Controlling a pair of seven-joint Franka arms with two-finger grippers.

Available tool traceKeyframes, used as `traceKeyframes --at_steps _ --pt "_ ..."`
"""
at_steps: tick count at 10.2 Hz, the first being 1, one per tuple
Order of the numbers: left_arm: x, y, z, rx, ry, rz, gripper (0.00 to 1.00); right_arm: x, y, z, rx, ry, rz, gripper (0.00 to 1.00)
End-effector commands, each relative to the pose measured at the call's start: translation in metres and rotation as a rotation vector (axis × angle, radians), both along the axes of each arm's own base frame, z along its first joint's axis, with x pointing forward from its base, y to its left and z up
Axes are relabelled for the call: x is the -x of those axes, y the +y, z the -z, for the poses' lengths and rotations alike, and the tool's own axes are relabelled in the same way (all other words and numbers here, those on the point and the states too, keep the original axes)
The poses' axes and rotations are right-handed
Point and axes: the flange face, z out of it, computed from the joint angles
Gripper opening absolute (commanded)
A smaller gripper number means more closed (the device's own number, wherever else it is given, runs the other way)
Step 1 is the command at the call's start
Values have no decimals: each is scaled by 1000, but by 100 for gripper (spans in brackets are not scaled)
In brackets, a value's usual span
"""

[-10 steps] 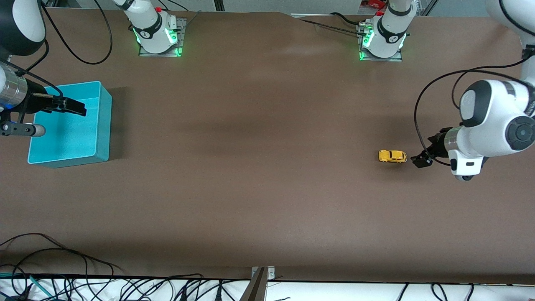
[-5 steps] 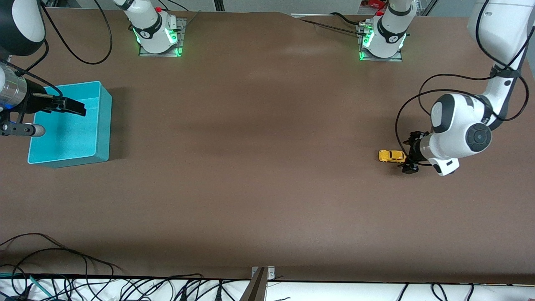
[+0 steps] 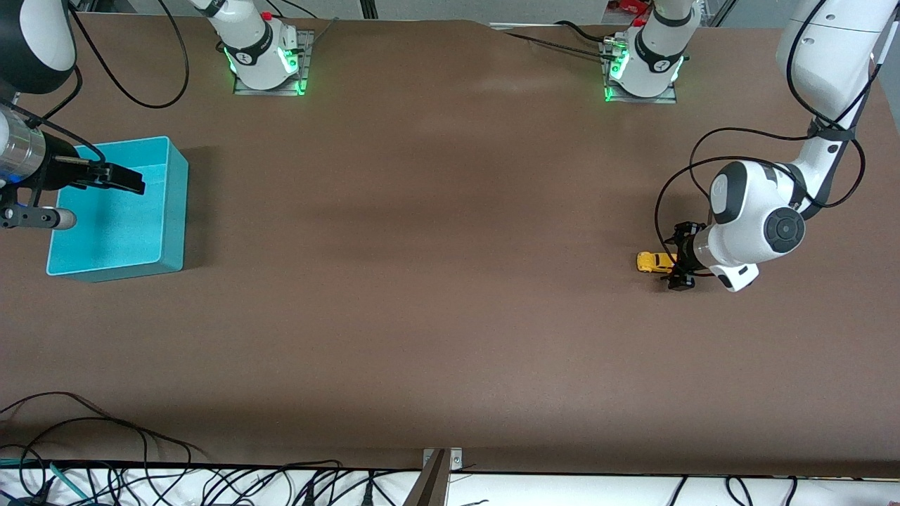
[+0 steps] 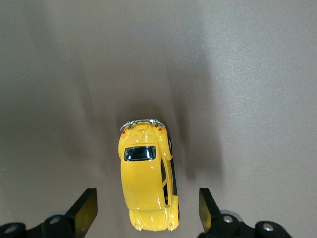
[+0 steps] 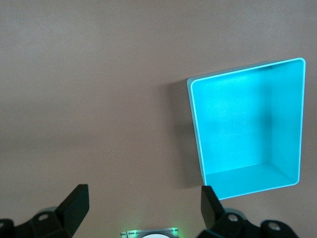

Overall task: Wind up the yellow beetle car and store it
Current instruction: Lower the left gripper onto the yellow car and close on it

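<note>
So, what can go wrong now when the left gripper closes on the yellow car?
The left gripper straddles only one end of the yellow beetle car, so a pinch there may let its rounded body slip or swing. The teal bin sits at the right arm's end, so carrying it is long.

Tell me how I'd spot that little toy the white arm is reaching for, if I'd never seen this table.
Start at the wide brown table and go toward the left arm's end. There the left hand is down with its open black fingers on either side of a tiny yellow beetle-shaped toy car. It is the only yellow thing there, with dark windows and a chrome bumper.
</note>
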Motion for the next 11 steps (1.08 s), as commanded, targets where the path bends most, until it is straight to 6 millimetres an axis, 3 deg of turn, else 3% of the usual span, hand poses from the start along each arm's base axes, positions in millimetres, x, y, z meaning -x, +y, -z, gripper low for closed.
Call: traceKeyframes --at_steps 1,4,5,6,7,8,10,11 --pt "3 -2 5 2 4 -13 84 5 -2 -6 1 7 -9 100" --pt "7 -3 14 -7 22 -12 78 4 1 -6 2 5 -8 100" --pt "8 -3 15 -13 23 -15 67 5 1 -6 3 6 -5 100" --pt "8 -4 16 -13 25 -16 49 5 2 -7 3 5 -5 100" --pt "8 -3 16 -13 27 -18 15 5 3 -6 4 9 -3 100" --pt "8 -3 16 -20 26 -8 0 5 3 -6 3 9 -5 100" --pt "3 -16 3 -31 15 -28 0 6 3 -6 3 12 -6 100" --pt "0 -35 -4 -45 7 -83 0 7 2 -6 3 20 -7 100"
